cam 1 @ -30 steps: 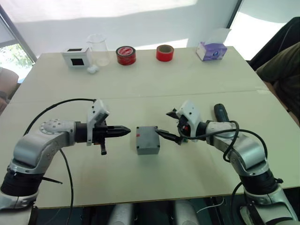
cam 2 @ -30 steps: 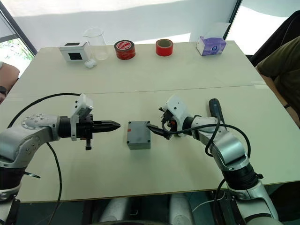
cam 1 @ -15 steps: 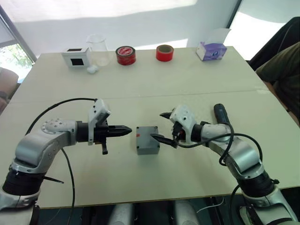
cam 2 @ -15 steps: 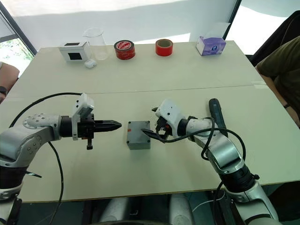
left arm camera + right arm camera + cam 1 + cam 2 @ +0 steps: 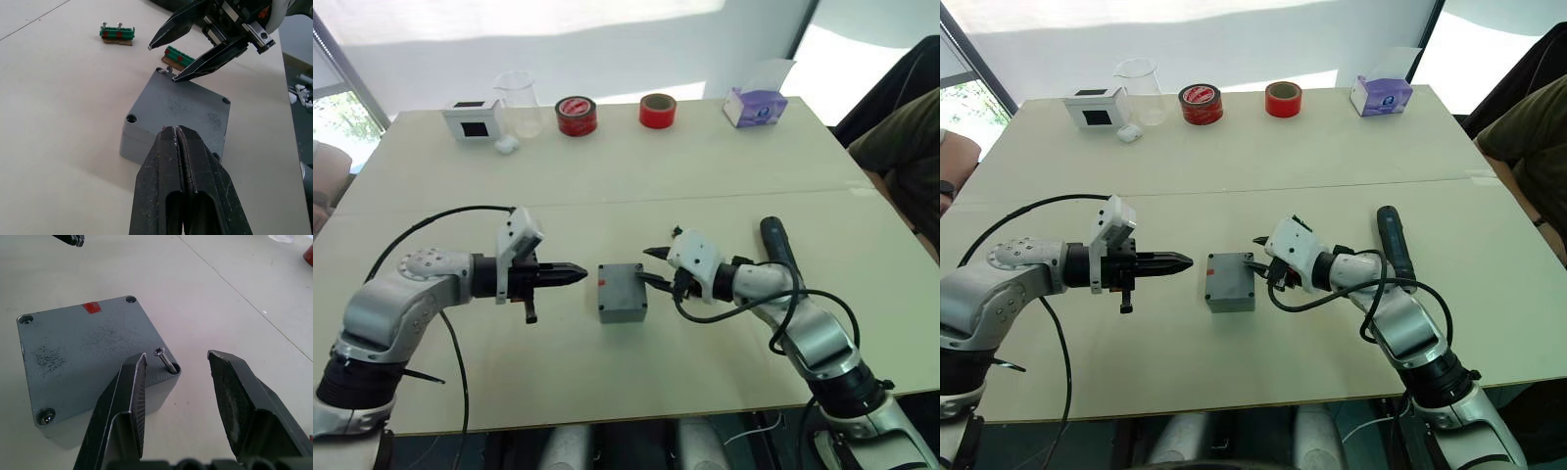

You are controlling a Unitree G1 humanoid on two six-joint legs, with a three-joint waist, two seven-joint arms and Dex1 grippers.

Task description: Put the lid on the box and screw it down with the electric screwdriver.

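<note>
Right gripper [image 5: 178, 382] has advanced to the box [image 5: 622, 292], jaws apart astride a tilted screw [image 5: 165, 359] in its corner hole. Left gripper [image 5: 570, 274] hovers left, jaws together.

A lab or workshop test bench by bright windows

A broad pale worktop [image 5: 724, 176] carries bench supplies along the upper edge of the frame: a glass beaker [image 5: 518, 102], two rolls of red tape [image 5: 576, 116] [image 5: 657, 110], a white box with a black screen [image 5: 473, 118] and a purple tissue box [image 5: 755, 106]. Green terminal blocks [image 5: 116, 35] and a grey plastic enclosure [image 5: 621, 291] lie mid-frame; a seated person's arm [image 5: 899, 147] shows at the right edge.
</note>
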